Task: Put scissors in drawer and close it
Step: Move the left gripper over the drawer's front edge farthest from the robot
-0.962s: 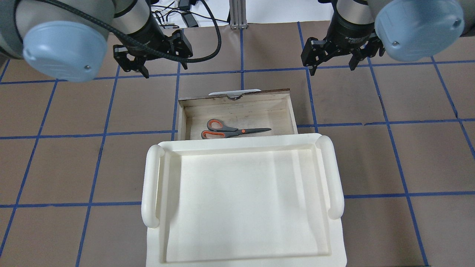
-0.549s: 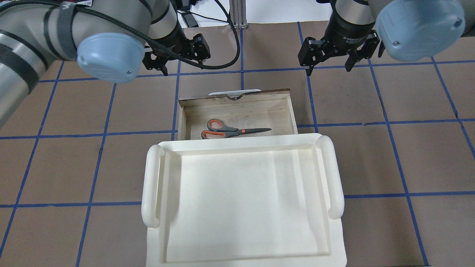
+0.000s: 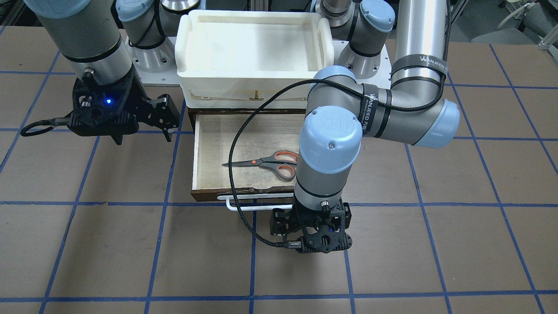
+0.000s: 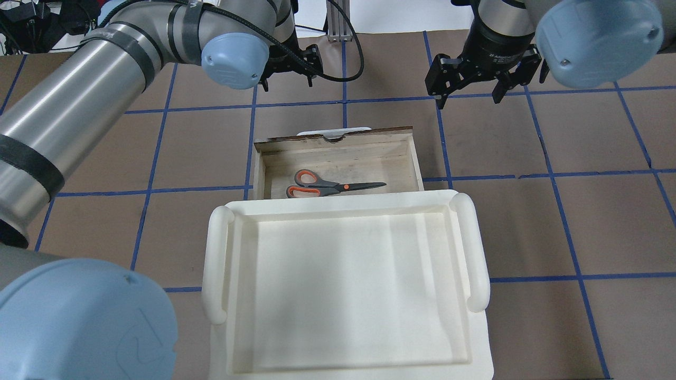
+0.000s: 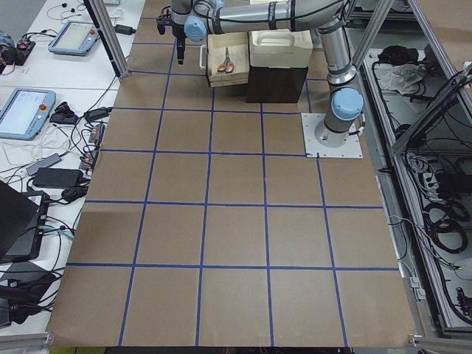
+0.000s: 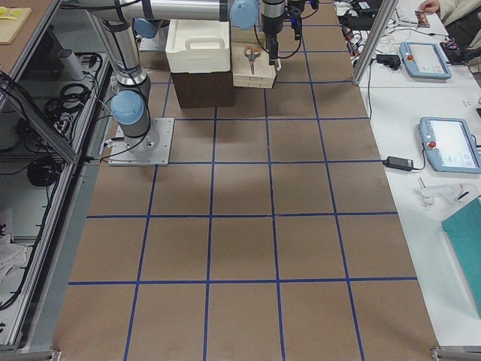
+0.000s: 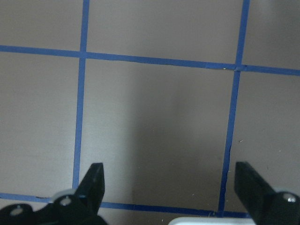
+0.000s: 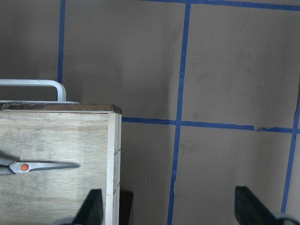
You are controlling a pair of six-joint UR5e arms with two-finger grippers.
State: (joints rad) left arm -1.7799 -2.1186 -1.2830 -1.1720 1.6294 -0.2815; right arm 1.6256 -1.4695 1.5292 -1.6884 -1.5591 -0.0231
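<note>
The scissors point(image 4: 332, 186), grey handles lined orange, lie flat inside the open drawer point(image 4: 338, 143), blades pointing to the robot's right; they also show in the front view point(image 3: 266, 162) and the right wrist view point(image 8: 42, 166). The drawer's white bar handle point(image 3: 257, 205) faces away from the robot. My left gripper point(image 4: 288, 78) is open and empty, hanging over the table just beyond the handle point(image 7: 206, 220); it also shows in the front view point(image 3: 310, 229). My right gripper point(image 4: 469, 96) is open and empty, over the table off the drawer's right front corner.
A cream-white plastic tray point(image 4: 216, 264) sits on top of the dark cabinet behind the drawer and overhangs the drawer's rear. The brown table with blue tape lines point(image 4: 554, 221) spreads around. The left arm's forearm and elbow are off to the left of the drawer.
My left arm has swung right and away from the robot, bringing its open gripper from left of the drawer to beyond the handle. The right gripper has barely moved. Scissors and drawer unchanged.
</note>
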